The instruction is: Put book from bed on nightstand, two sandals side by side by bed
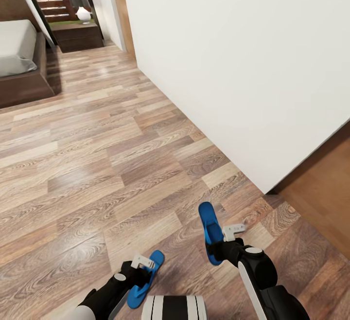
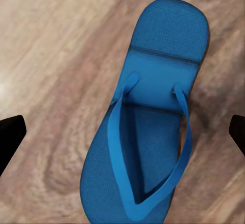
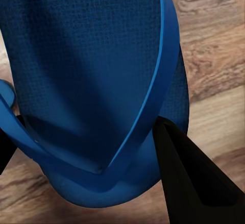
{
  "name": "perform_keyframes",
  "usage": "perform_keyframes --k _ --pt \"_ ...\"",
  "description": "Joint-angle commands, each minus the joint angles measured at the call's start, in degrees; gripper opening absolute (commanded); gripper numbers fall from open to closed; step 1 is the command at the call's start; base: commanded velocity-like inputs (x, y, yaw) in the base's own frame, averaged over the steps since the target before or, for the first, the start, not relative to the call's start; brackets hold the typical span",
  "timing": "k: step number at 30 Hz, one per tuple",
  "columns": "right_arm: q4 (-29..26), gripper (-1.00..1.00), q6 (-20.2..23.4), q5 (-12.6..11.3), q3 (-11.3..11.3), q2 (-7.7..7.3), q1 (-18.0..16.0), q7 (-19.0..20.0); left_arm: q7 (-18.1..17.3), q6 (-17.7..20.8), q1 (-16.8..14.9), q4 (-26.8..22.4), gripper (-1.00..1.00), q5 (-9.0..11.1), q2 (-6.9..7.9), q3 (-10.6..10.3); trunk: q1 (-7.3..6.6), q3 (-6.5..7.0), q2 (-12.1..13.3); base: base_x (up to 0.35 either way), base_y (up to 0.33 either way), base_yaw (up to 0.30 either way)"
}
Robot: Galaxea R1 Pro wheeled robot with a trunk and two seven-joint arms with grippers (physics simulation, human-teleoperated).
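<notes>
clearly only the right blue flip-flop is off the floor and riding with the robot, well apart from the bed point(image 1: 22, 62) seen far up the wood-plank floor point(image 1: 97, 164) at the head view's upper left. the right claw point(image 1: 217, 248) is pinching the right sandal point(image 1: 210, 232) near its strap end; the right wrist view has a dark finger point(image 3: 189, 178) pressed against the sole edge where the thong strap meets it. the left sandal point(image 1: 145, 278) lies on the floor beneath the left claw point(image 1: 137, 274) in the head view, and in the left wrist view the two dark fingertips point(image 2: 10, 134) stand wide, either side of the sandal point(image 2: 148, 122) and clear of it, so that claw is not gripping it.

these look like light, thin foam things: flexible, likely to droop or swing from a one-point hold, and not at all fragile. the textured sole should give fair friction, while the thin strap would probably slip and stretch if taken alone. the safer hold, i judge, is across the sole's width near the middle or at the strap's root, pinching the flat edge.

a nightstand point(image 1: 78, 35) with a lamp point(image 1: 80, 1) stands beyond the bed beside the window.
</notes>
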Motion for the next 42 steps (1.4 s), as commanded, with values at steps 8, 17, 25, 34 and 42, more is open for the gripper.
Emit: perform_keyframes --k 8,17,25,34,42 --pt "-0.1 -1.0 0.3 0.0 0.0 0.02 0.0 -0.1 -0.1 0.3 0.0 -0.1 1.0 0.0 0.0 -0.5 0.01 -0.27 0.0 0.0 0.0 0.0" --pt "-0.1 -1.0 0.3 0.0 0.0 0.02 0.0 -0.1 -0.1 0.3 0.0 -0.2 1.0 0.0 -0.02 -2.0 0.12 -1.15 -0.1 0.0 0.0 0.0" --pt "-0.1 -1.0 0.3 0.0 0.0 0.02 0.0 -0.1 -0.1 0.3 0.0 -0.2 1.0 0.0 -0.03 -2.1 0.12 -1.15 -0.1 0.0 0.0 0.0" --pt "-0.1 -1.0 0.3 0.0 0.0 0.02 0.0 -0.1 -0.1 0.2 0.0 -0.2 1.0 0.0 -0.05 -2.2 0.22 -2.04 -0.1 0.0 0.0 0.0" --pt "-0.1 -1.0 0.3 0.0 0.0 0.02 0.0 -0.1 -0.1 0.2 0.0 -0.2 1.0 0.0 -0.05 -2.2 0.24 -2.26 -0.2 0.0 0.0 0.0"
